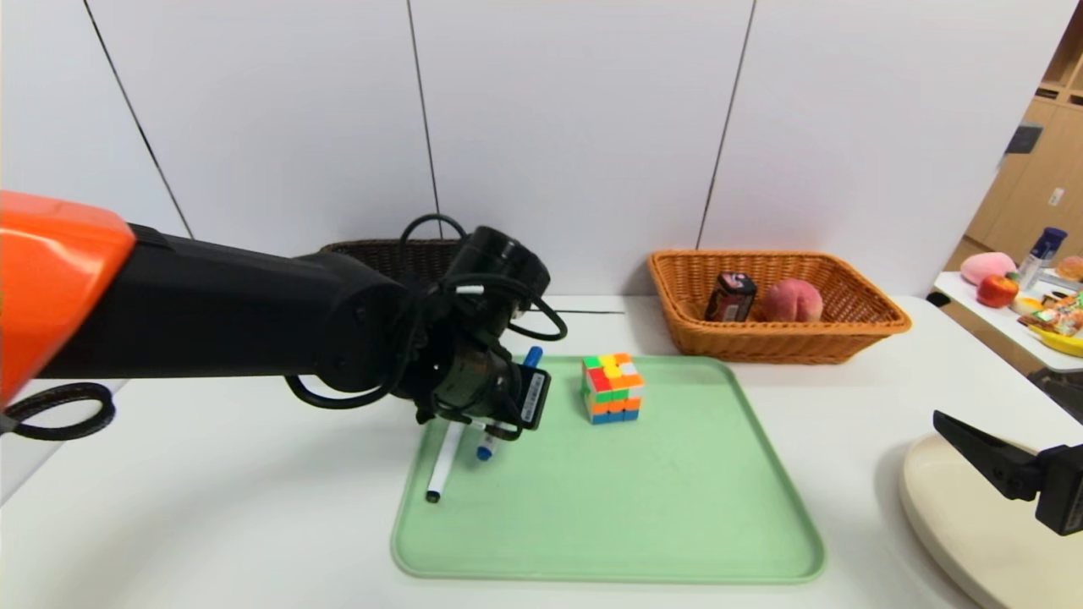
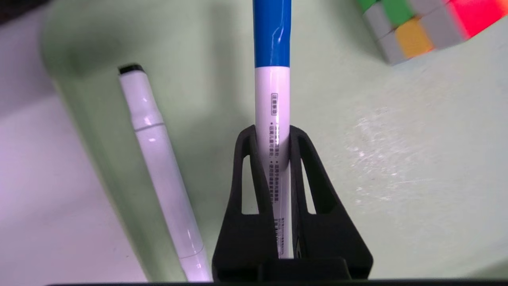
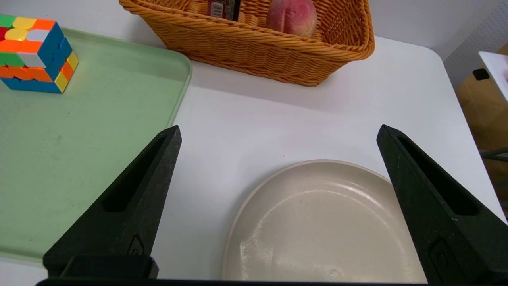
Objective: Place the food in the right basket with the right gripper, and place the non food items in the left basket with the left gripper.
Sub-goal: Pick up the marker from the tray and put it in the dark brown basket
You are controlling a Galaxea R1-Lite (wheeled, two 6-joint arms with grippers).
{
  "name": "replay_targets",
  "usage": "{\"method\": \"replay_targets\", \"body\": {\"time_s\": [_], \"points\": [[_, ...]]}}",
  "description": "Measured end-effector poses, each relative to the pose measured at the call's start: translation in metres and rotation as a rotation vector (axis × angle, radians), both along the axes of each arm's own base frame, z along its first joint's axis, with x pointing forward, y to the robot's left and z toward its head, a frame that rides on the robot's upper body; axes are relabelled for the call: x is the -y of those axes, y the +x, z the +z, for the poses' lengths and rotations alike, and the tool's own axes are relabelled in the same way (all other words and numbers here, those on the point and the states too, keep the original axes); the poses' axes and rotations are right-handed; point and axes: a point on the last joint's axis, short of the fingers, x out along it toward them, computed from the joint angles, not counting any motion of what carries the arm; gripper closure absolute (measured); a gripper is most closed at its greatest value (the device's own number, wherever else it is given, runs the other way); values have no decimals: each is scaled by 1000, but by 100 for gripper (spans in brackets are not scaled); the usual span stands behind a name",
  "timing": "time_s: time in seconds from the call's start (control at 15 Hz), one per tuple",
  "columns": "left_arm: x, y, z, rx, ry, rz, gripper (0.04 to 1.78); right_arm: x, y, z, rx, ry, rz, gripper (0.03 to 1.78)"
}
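The left gripper (image 2: 273,137) clenches the smooth white barrel of the blue-capped marker (image 2: 273,91) over the pale green tray (image 1: 660,507). The black-capped marker (image 2: 158,167) lies inside the tray's rim, the glossy puzzle cube (image 1: 612,387) nearby. The right gripper (image 3: 278,135) hangs spread wide above a cream plate (image 3: 317,222). The fuzzy peach (image 1: 793,300) and the boxy dark container (image 1: 731,296) sit in the woven orange basket (image 1: 846,334).

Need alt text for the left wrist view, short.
The left end effector is shut on the blue-capped white marker over the green tray. A second white marker with a black end lies beside it inside the tray's edge, and a corner of the puzzle cube shows farther off.
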Motion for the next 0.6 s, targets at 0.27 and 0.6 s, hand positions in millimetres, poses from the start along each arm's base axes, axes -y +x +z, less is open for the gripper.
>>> {"method": "replay_targets", "body": {"time_s": [0.27, 0.6], "points": [[-23, 0, 68, 190, -117, 56, 166, 0, 0, -1, -2, -1, 0, 11], [-64, 25, 119, 536, -185, 141, 166, 0, -1, -3, -9, -3, 2, 11]]}}
